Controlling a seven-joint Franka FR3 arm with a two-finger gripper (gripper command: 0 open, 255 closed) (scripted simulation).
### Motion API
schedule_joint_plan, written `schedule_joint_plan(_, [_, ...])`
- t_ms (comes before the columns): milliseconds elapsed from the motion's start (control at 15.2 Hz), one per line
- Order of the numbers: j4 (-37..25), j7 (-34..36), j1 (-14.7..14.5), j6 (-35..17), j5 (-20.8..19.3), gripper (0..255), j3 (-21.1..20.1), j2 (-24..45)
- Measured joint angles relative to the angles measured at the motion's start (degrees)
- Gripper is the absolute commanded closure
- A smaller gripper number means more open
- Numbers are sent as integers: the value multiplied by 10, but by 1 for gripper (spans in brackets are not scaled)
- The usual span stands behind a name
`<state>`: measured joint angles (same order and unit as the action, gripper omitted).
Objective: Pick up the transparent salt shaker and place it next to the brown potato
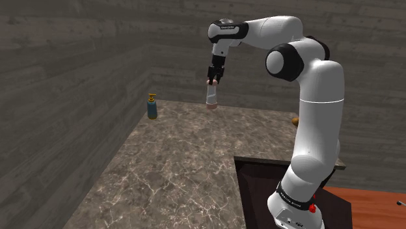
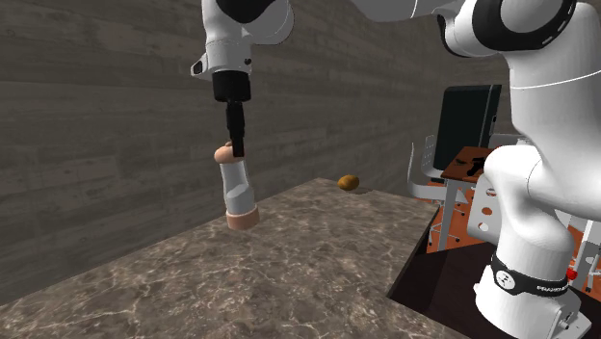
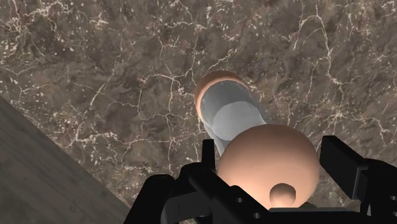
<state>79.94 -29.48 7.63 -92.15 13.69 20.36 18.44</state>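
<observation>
The salt shaker [image 1: 211,99] has a clear grey body with peach-coloured caps at both ends. It hangs in the air above the brown marbled counter [image 1: 175,169], tilted a little, with my gripper [image 1: 213,82] shut on its top cap. In the second exterior view the gripper [image 2: 234,149] clasps the shaker [image 2: 236,188] well above the counter's back part. Along the gripper [image 3: 273,159], the shaker [image 3: 235,114] points down at the stone. The brown potato [image 2: 349,181] lies near the counter's far corner by the wall, and the arm partly hides the potato [image 1: 295,121].
A small blue bottle with a yellow top [image 1: 151,106] stands at the counter's back left corner in the shoulder view. Grey plank walls [image 1: 71,71] bound the counter on two sides. A reddish desk with a dark monitor [image 2: 467,125] sits beyond the stand.
</observation>
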Motion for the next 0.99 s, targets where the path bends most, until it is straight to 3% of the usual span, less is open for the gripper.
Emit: schedule_joint_plan(990, [-187, 14, 27, 141, 16, 255, 1, 46])
